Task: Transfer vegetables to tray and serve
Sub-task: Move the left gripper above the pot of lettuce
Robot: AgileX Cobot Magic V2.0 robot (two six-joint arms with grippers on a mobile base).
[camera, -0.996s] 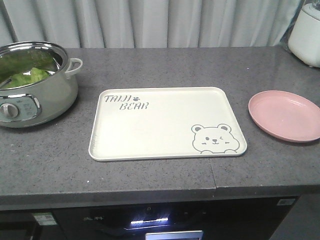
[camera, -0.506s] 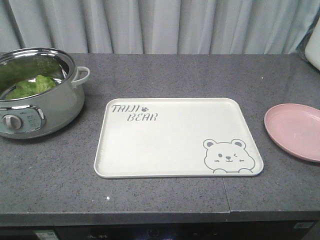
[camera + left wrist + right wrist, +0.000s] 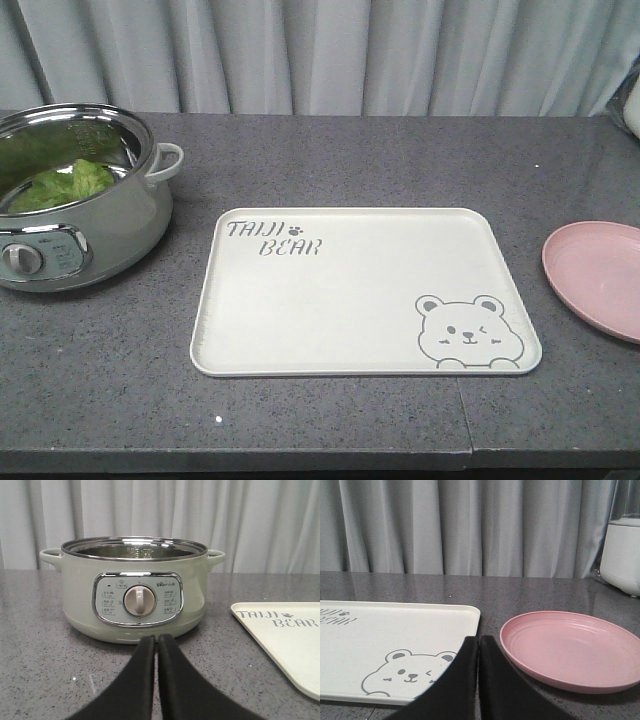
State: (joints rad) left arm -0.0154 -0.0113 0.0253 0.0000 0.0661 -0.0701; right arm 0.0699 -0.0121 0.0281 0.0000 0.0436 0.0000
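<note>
1. The vegetables [image 3: 66, 184] are in the pot [image 3: 90, 235]: green lettuce leaves with ruffled edges, lying in the middle, toward the front. Nothing green is on the tray.
2. The pot is a pale green electric one with a shiny steel rim, a dial on its front panel and a small side handle. It sits at the left edge of the desk [image 3: 340, 155], lid off.
3. The tray [image 3: 340, 310] is cream-white with rounded corners and lies flat mid-desk, closer to the front edge than the back. "TAIJI BEAR" is printed in the corner nearest the pot, and the winking bear is in the opposite corner by the front edge. The pot is near it but not touching.
4. A pink plate [image 3: 600, 275] sits at the right edge of the desk, partly cut off in the front view. There's a gap between it and the tray.
5. Left jaws: pressed together at the tips, holding nothing, low over the desk and pointing at the pot's dial.
6. Right jaws: same deal, closed and holding nothing, aimed at the gap between tray and plate.
7. A white appliance [image 3: 622, 555] stands at the back right corner, with grey curtains [image 3: 320, 55] behind the desk.
</note>
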